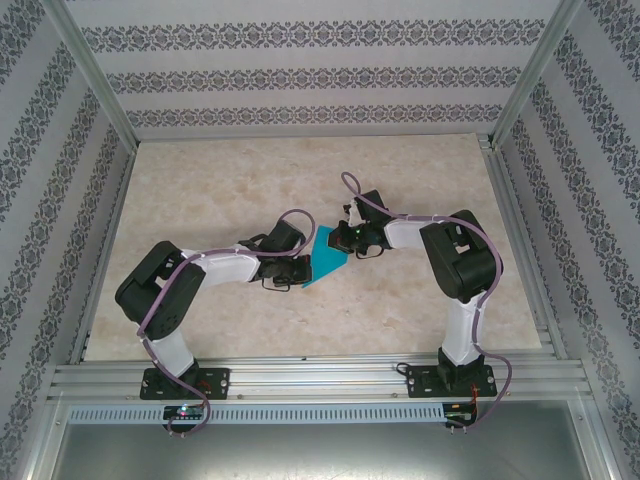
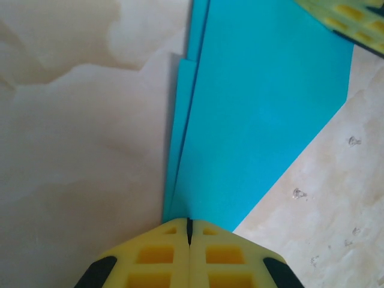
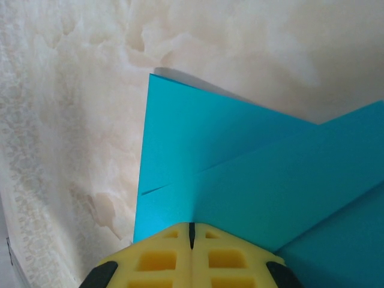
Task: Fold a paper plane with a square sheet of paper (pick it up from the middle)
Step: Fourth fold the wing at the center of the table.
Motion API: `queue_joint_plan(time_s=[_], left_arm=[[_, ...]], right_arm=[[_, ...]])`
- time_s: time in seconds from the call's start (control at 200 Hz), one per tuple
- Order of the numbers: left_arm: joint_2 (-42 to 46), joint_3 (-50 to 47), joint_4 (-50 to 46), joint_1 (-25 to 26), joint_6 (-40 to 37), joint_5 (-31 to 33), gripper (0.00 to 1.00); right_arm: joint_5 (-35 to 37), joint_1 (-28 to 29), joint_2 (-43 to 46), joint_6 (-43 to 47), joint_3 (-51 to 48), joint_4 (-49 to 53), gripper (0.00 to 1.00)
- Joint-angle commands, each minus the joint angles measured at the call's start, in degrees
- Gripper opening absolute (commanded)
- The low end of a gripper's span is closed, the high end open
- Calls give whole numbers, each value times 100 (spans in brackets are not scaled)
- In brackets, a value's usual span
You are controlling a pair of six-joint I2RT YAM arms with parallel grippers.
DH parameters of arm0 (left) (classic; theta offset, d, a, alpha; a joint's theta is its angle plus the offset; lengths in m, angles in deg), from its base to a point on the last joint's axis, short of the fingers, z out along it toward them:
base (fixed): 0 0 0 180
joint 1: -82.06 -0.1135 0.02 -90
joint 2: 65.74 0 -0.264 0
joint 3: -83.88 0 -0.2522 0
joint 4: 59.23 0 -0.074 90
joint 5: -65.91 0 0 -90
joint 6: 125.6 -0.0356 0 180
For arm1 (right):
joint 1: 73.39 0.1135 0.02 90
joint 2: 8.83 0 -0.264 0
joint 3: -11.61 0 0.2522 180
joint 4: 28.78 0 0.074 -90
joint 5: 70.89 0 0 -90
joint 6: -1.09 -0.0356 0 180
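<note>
The teal-blue sheet of paper (image 1: 328,262) lies folded in layers on the marble table, between both grippers. In the left wrist view the paper (image 2: 258,108) shows stacked long edges on its left and a slanted cut-off edge on its right, narrowing toward my left gripper (image 2: 189,223). That gripper is shut, its yellow tips set on the paper's near end (image 1: 297,278). My right gripper (image 3: 192,227) is shut too, its tips resting on the paper (image 3: 240,162) by a corner with a diagonal flap seam. The right gripper sits at the paper's upper edge (image 1: 342,248), and its fingers (image 2: 351,18) are at the top right of the left wrist view.
The beige marble tabletop (image 1: 300,180) is boxed in by an aluminium frame (image 1: 310,375) and patterned walls. Small water-like specks (image 2: 354,141) dot the table right of the paper. Both arms reach inward and meet at the table's middle.
</note>
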State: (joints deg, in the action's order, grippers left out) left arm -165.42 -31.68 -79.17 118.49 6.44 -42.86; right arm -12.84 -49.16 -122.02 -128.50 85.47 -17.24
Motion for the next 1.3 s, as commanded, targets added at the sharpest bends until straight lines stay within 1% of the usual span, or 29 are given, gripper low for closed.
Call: queue_joint_plan(time_s=[0.0,0.13,0.22,0.435,0.644,0.869,1.034,1.154,1.294], left_arm=[[-124,25,-213,83,94,237,0],[-135,-35,-500,84,75,380,0],[-153,-118,-486,84,94,313,0],[-166,-191,-430,84,90,285,0],[-145,-201,-386,84,109,253,0],[-164,-207,-424,79,115,260,0],[-225,-240,-531,75,120,288,0],[-204,-350,-627,75,143,266,0],[-201,-583,-684,50,126,136,0]], right_arm=[[482,122,-238,155,-278,697,0],[336,130,255,273,-351,487,0],[294,202,714,328,-464,274,0],[341,635,1145,90,-757,-249,0],[422,937,877,-90,-738,-251,0],[303,996,477,-52,-651,-344,0],[304,805,221,15,-596,-332,0],[355,392,194,125,-568,-283,0],[381,-148,43,224,-145,240,0]])
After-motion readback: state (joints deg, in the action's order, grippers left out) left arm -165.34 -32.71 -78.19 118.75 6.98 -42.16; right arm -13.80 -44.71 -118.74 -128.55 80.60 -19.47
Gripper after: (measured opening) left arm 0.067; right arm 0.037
